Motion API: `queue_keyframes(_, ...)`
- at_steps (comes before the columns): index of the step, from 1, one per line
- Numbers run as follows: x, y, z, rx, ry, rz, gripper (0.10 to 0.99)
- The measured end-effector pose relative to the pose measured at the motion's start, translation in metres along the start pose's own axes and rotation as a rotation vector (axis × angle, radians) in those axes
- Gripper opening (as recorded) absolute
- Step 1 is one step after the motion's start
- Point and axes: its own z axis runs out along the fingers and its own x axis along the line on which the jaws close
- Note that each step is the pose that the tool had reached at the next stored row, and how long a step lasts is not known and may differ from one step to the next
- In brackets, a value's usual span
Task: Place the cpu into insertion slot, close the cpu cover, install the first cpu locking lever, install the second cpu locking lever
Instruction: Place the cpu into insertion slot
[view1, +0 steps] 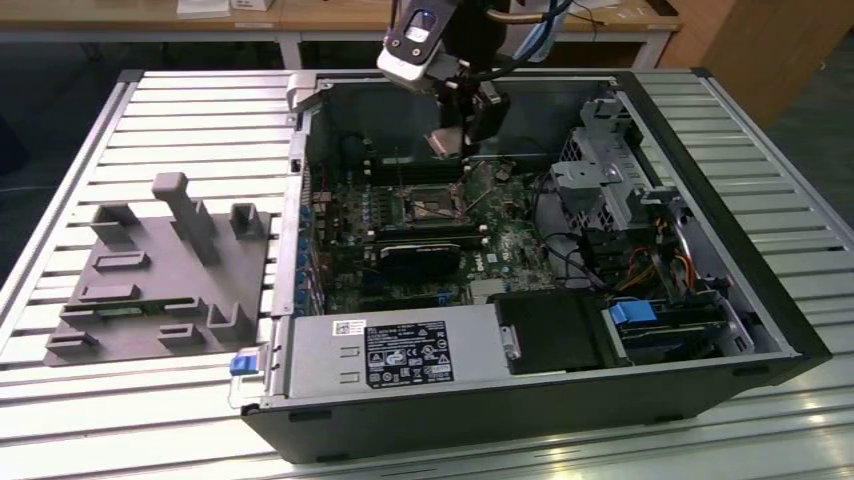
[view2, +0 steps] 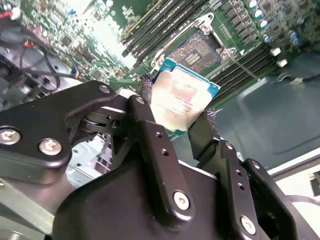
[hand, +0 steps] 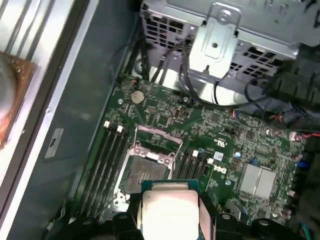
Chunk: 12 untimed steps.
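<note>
a slatted metal table (view1: 174, 110) carries an open computer case (view1: 534, 420) lying on its side, with a grey moulded fixture (view1: 160, 280) beside it toward the exterior view's left

inside the case the green board (view1: 507, 255) faces up. the slot (view1: 430, 205) sits in the board's middle part, nearer the case's far wall, flanked by long memory slots. in the first wrist view the cover (hand: 159, 140) is flipped open on the side of the slot away from the gripper, so the dark contact field lies bare

the gripper (view2: 177, 107) hangs over the board, clamped on the cpu (view2: 181, 92). its two black fingers (view2: 147, 125) pinch opposite edges of the chip, and the metal top faces the second wrist camera. the cpu is in the air, clear of the slot and near it, and not yet seated

the chip looks light, thin and stiff. its smooth lid is probably slippery, so the edges are the sound place to hold it, as it is held here. its underside and the slot's contacts are likely the fragile parts, and a tilted or forced landing could damage them
</note>
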Motion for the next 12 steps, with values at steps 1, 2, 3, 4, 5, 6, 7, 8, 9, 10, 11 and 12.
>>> queue_keyframes(1,0.0,0.0,0.0005,0.0,-0.0017,0.019,0.537)
queue_keyframes(2,0.0,-0.0001,0.0009,-0.001,-0.0033,0.037,0.537)
queue_keyframes(3,0.0,-0.0001,0.0014,-0.001,-0.0049,0.055,0.537)
queue_keyframes(4,0.0,-0.0002,0.0018,-0.001,-0.0065,0.073,0.537)
queue_keyframes(5,0.0,-0.0002,0.0023,-0.002,-0.0081,0.091,0.537)
queue_keyframes(6,-0.0001,-0.0003,0.0028,-0.002,-0.0097,0.108,0.537)
queue_keyframes(7,-0.0001,-0.0003,0.0033,-0.002,-0.0114,0.128,0.537)
queue_keyframes(8,-0.0001,-0.0003,0.0038,-0.003,-0.013,0.146,0.537)
queue_keyframes(9,-0.0001,-0.0004,0.0045,-0.003,-0.0146,0.164,0.537)
queue_keyframes(10,-0.0001,-0.0005,0.0052,-0.004,-0.0162,0.182,0.537)
queue_keyframes(11,-0.0001,-0.0005,0.0059,-0.004,-0.0179,0.2,0.537)
queue_keyframes(12,-0.0001,-0.0006,0.0067,-0.004,-0.0193,0.216,0.537)
